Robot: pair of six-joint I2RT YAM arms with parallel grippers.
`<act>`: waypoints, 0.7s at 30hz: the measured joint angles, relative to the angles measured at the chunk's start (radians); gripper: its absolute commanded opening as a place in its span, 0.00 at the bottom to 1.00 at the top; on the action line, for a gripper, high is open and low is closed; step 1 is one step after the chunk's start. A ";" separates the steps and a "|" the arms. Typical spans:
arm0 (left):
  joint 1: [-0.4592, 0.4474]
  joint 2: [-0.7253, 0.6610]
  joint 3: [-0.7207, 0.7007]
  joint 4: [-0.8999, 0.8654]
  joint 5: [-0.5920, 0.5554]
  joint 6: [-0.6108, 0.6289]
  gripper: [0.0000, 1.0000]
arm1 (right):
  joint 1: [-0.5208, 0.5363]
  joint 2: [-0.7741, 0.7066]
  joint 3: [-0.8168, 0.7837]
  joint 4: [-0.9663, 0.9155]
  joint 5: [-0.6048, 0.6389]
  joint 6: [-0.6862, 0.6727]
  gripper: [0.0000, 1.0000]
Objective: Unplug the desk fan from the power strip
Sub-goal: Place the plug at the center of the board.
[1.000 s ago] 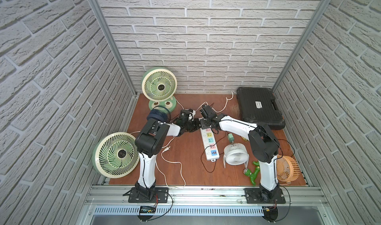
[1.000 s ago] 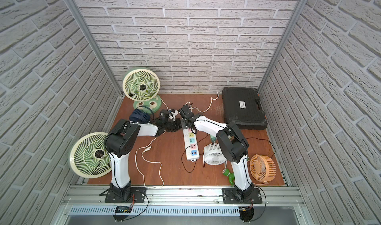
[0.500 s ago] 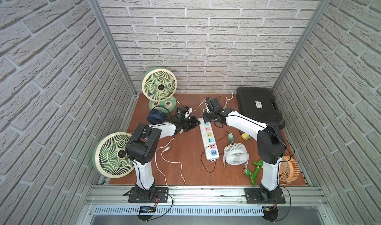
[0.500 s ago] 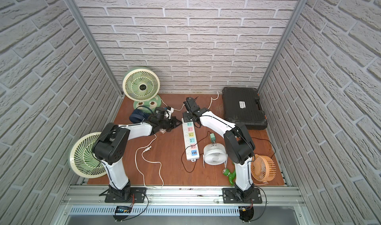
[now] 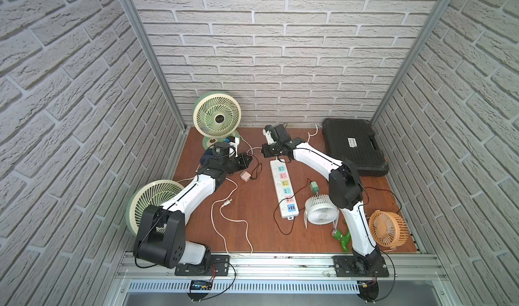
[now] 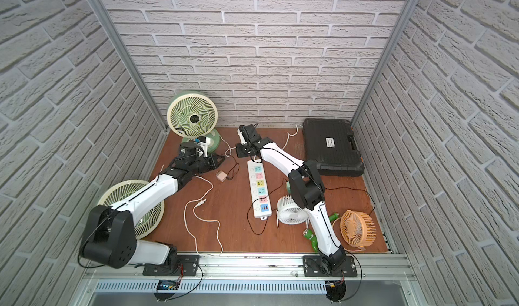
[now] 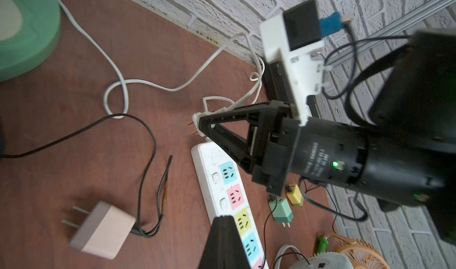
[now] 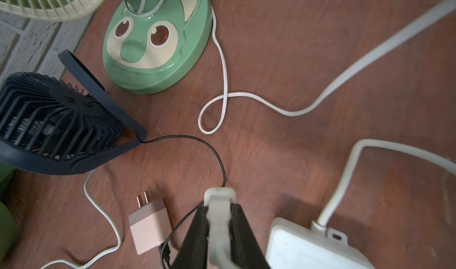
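Power strip [image 5: 284, 191], a long white bar of pastel sockets, is lying on the brown wooden table [image 5: 252, 234], long axis running from back wall to front rail, blue USB end frontward. Past its cord end the right gripper [image 8: 218, 212] is pinching a white plug [image 8: 219, 197]. The left gripper [image 6: 222, 159] is sitting closed, empty. A black plastic case [image 5: 354, 147] is lying closed, label unreadable.

A power strip [image 5: 283, 189], black case [image 5: 354, 144], pink adapter [image 5: 245, 176], white fan [image 5: 321, 212] and orange fan [image 5: 387, 228] are carried by the brown desk [image 5: 252, 195].
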 measured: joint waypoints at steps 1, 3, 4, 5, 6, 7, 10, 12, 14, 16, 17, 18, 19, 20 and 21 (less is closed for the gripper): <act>0.011 -0.017 -0.012 -0.011 -0.003 0.005 0.00 | 0.000 0.026 0.023 -0.005 -0.006 0.002 0.07; 0.034 -0.047 -0.032 -0.033 -0.007 0.014 0.00 | -0.001 0.079 0.076 -0.012 -0.016 0.005 0.07; 0.046 -0.062 -0.042 -0.043 -0.009 0.017 0.00 | -0.003 0.105 0.105 -0.014 -0.018 0.007 0.07; 0.057 -0.076 -0.051 -0.052 -0.011 0.021 0.00 | -0.003 0.125 0.129 -0.016 -0.020 0.009 0.07; 0.066 -0.089 -0.058 -0.061 -0.014 0.024 0.00 | -0.003 0.148 0.158 -0.024 -0.021 0.011 0.07; 0.077 -0.103 -0.064 -0.071 -0.015 0.027 0.00 | -0.003 0.169 0.189 -0.030 -0.022 0.013 0.08; 0.102 -0.142 -0.079 -0.095 -0.019 0.035 0.00 | -0.009 0.235 0.293 -0.053 -0.027 0.027 0.09; 0.116 -0.162 -0.084 -0.108 -0.020 0.046 0.00 | -0.011 0.269 0.348 -0.062 -0.035 0.033 0.12; 0.129 -0.179 -0.086 -0.124 -0.021 0.053 0.00 | -0.014 0.293 0.380 -0.067 -0.043 0.044 0.14; 0.142 -0.192 -0.089 -0.136 -0.021 0.061 0.00 | -0.016 0.309 0.397 -0.068 -0.047 0.053 0.16; 0.149 -0.198 -0.092 -0.142 -0.021 0.065 0.00 | -0.018 0.316 0.405 -0.069 -0.048 0.056 0.16; 0.156 -0.202 -0.093 -0.146 -0.021 0.068 0.00 | -0.019 0.320 0.407 -0.069 -0.048 0.058 0.17; 0.164 -0.206 -0.096 -0.148 -0.021 0.071 0.00 | -0.021 0.324 0.409 -0.072 -0.049 0.062 0.18; 0.170 -0.208 -0.098 -0.152 -0.021 0.072 0.00 | -0.022 0.328 0.410 -0.074 -0.051 0.066 0.19; 0.177 -0.211 -0.100 -0.155 -0.021 0.074 0.00 | -0.023 0.330 0.410 -0.074 -0.051 0.072 0.21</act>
